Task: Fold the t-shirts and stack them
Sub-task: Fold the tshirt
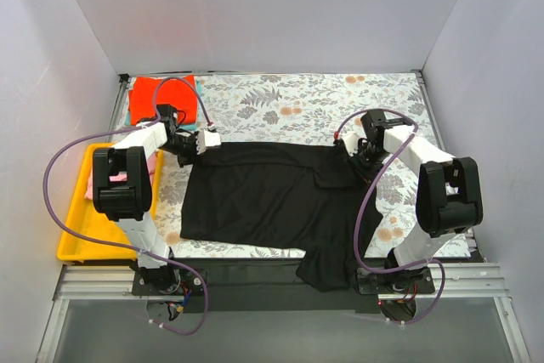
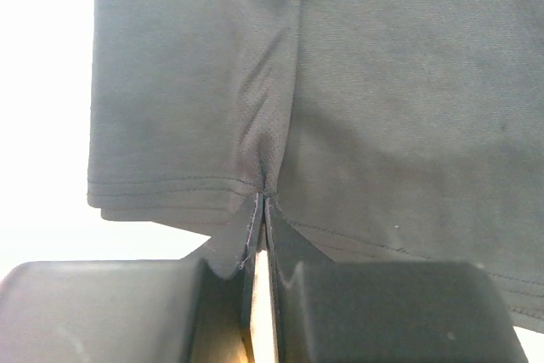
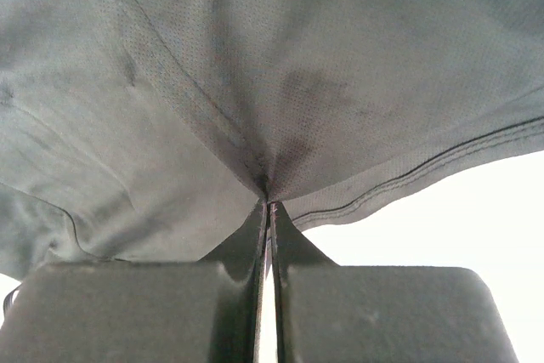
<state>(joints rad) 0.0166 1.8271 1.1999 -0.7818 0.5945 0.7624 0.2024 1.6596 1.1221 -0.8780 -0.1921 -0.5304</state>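
The large black t-shirt (image 1: 272, 197) lies spread across the middle of the table, its lower right part hanging over the near edge. My left gripper (image 1: 206, 139) is shut on its far left corner; the left wrist view shows the hem (image 2: 170, 189) pinched between the fingers (image 2: 265, 210). My right gripper (image 1: 350, 153) is shut on its far right corner, with black cloth (image 3: 255, 82) bunched at the fingertips (image 3: 269, 206). A red-orange t-shirt (image 1: 161, 99) lies folded at the far left on a teal one (image 1: 129, 115). A pink t-shirt (image 1: 127, 176) shows partly in the tray behind the left arm.
A yellow plastic tray (image 1: 81, 218) sits at the left edge of the table. The grey-and-orange floral table cloth (image 1: 297, 104) covers the table. White walls enclose the back and both sides.
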